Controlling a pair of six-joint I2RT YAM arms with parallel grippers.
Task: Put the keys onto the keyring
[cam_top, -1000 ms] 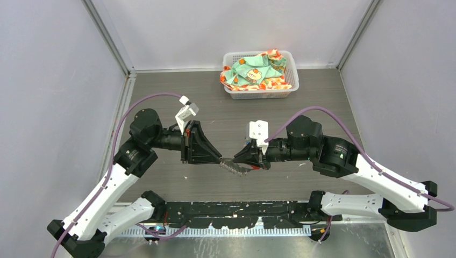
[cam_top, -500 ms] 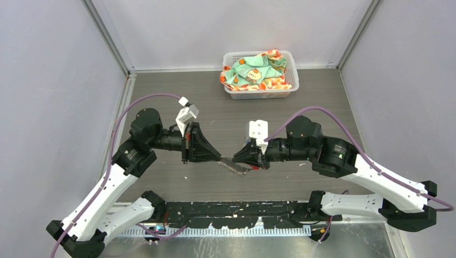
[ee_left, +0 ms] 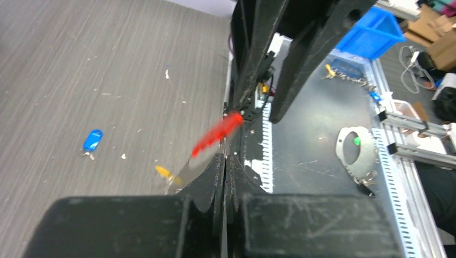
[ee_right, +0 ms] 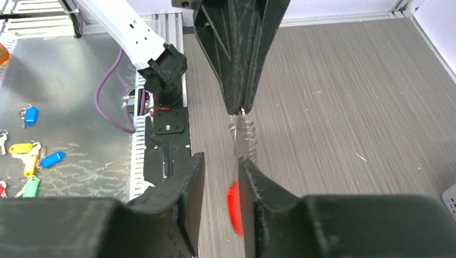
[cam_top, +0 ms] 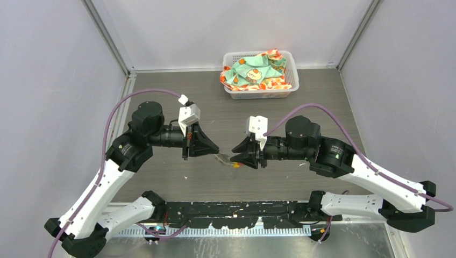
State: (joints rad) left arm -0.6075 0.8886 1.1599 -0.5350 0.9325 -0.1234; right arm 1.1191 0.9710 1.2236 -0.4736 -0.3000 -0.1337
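Left gripper (ee_left: 225,157) apparently pinching keyring (ee_left: 218,131); blue key (ee_left: 92,141), basket (cam_top: 260,92) apart.

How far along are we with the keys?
Only the red key is surely on so far. In hand: left gripper shut on the keyring, right gripper open beside it. A yellow tag shows near the ring; threaded or not, I can't tell. Left: the blue key, loose on the table.
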